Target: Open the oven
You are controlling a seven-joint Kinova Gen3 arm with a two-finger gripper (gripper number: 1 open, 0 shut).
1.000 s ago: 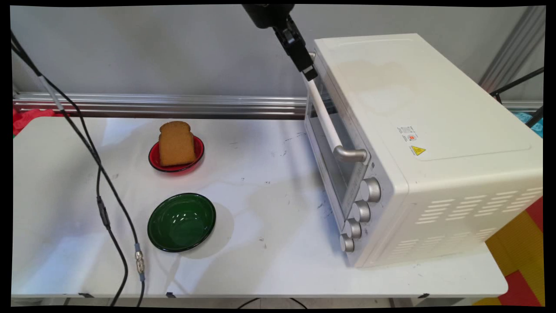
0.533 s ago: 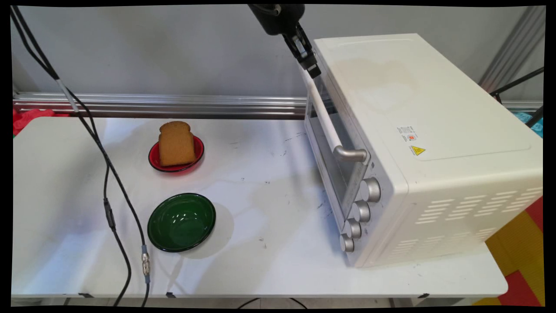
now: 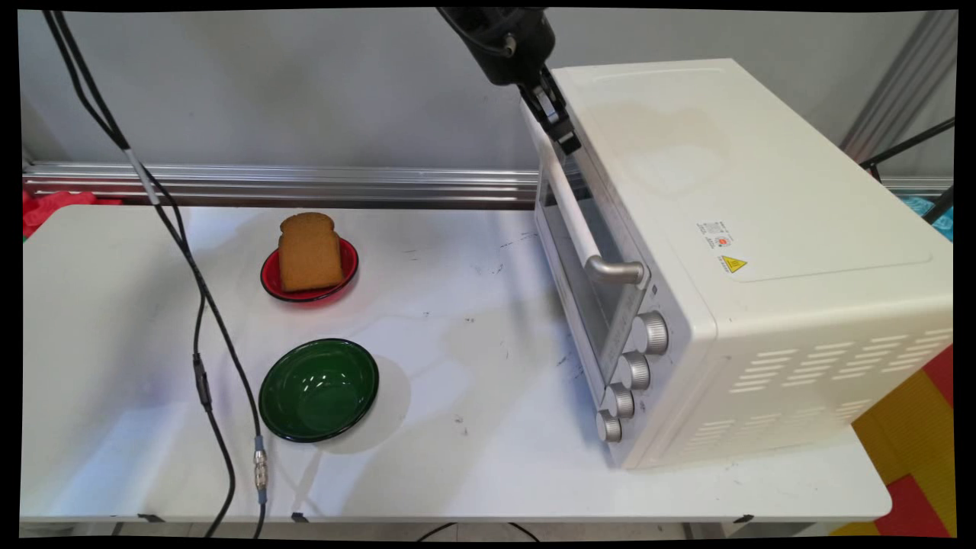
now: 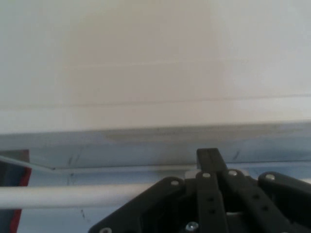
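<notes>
The pincer [image 3: 566,141] hung from the top of the main view, slanting down and to the right, its tip at the far upper corner of the toaster oven [image 3: 762,229]. There it sat just beside the far end of the door handle [image 3: 576,213], a white bar on metal brackets running along the top of the glass door [image 3: 568,259]. Whether the pincer touched the handle could not be told from this view.

In the hand view the pincer [image 4: 208,154] rose from the bottom edge, with the handle [image 4: 73,196] crossing as a pale bar from the left and passing behind the black linkage. Above it lay the oven's cream top panel [image 4: 155,63]. Whether the pincer was wide, narrow or closed on the bar could not be told from either view.

The oven stood on the right side of the white counter [image 3: 473,343], its front turned left. The door stood upright against the front, and a column of four metal knobs [image 3: 650,332] ran down the near end of that face.

Well apart from the oven, on the left half of the counter, a red plate [image 3: 347,263] held a brown slice of bread [image 3: 309,252]. Nearer to the camera sat a green bowl [image 3: 319,390] with nothing in it. Black cables [image 3: 198,305] hung down across the left side of the counter, and an aluminium rail [image 3: 305,183] ran along the wall behind its far edge.
</notes>
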